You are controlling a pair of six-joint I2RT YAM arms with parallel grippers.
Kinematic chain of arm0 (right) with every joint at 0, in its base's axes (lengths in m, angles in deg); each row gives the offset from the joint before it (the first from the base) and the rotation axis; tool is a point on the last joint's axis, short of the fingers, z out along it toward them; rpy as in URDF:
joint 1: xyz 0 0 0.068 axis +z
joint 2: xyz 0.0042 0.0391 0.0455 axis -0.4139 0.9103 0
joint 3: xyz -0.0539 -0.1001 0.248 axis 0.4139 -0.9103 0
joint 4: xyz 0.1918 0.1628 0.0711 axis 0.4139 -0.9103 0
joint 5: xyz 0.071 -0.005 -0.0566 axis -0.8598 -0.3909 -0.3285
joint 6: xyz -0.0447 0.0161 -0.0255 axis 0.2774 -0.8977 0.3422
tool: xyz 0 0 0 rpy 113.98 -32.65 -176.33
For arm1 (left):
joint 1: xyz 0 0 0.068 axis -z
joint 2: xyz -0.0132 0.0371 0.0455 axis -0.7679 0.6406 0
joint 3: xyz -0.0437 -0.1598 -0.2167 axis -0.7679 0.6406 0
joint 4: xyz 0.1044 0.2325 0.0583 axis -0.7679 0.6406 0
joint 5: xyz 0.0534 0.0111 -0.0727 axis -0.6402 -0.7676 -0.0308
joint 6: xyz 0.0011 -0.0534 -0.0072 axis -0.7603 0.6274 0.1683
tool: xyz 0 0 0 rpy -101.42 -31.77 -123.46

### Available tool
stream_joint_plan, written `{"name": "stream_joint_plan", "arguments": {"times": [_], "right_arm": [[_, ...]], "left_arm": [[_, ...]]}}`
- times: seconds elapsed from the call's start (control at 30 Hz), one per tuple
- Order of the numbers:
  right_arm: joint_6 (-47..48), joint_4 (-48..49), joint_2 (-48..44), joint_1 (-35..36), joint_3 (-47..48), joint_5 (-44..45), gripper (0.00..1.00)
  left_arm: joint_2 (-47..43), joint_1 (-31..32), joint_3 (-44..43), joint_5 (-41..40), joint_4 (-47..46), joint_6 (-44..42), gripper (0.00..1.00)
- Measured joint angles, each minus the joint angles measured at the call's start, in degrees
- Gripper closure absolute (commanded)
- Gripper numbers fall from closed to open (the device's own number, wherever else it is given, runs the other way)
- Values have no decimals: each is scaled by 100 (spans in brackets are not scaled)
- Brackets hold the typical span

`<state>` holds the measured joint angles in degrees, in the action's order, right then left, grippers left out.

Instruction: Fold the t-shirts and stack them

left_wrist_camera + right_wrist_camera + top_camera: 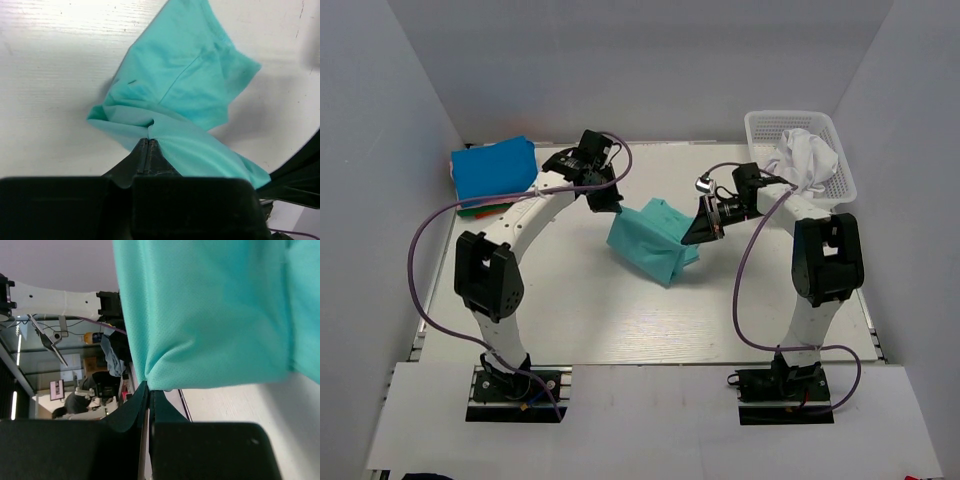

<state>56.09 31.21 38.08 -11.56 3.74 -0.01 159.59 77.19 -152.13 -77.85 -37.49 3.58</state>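
**Item: teal shirt** (655, 240). We find it in the middle of the worktop (620, 320), partly folded. Its upper edge is lifted between the two arms and its lower part drapes onto the surface.

**Left claw** (605, 200): pinched tight on a gathered edge of the teal shirt. Our wrist view shows the cloth puckering right at the tips.

**Right claw** (698, 232): likewise closed on the opposite edge, with a fold of cloth bunched at its tips.

**Other stock:**
- Blue shirt (495, 170), folded, at the far left. Slivers of red and green show beneath it, so we take this for the stack.
- White shirt (805, 155), crumpled, in the basket (795, 116) at the far right.

**Handling, as we judge it:** a light, limp knit with no stiffness. It sags wherever unsupported and wrinkles at any pinch. It is not fragile, and probably slides easily on the smooth worktop. We would hold it at two points along one edge, or at two corners, well apart and with the span taut, so the fold falls flat. A single mid-panel grab would only bunch it.
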Motion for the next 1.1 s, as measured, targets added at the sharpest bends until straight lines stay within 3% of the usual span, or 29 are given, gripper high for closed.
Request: {"name": "stream_joint_plan", "arguments": {"times": [0.4, 0.77, 0.93, 1.1], "right_arm": [[122, -302, 203, -90, 546, -87, 100], [715, -518, -63, -39, 610, 76, 100], [1016, -463, -90, -22, -105, -83, 100], [1213, -636, -90, 15, -765, -330, 100]], "left_arm": [[354, -52, -629, 125, -22, -415, 100], [-1333, -68, 1567, 245, 122, -393, 100], [-2135, -63, 2417, 695, 177, -308, 100], [-2258, -59, 2656, 973, 350, -232, 100]]}}
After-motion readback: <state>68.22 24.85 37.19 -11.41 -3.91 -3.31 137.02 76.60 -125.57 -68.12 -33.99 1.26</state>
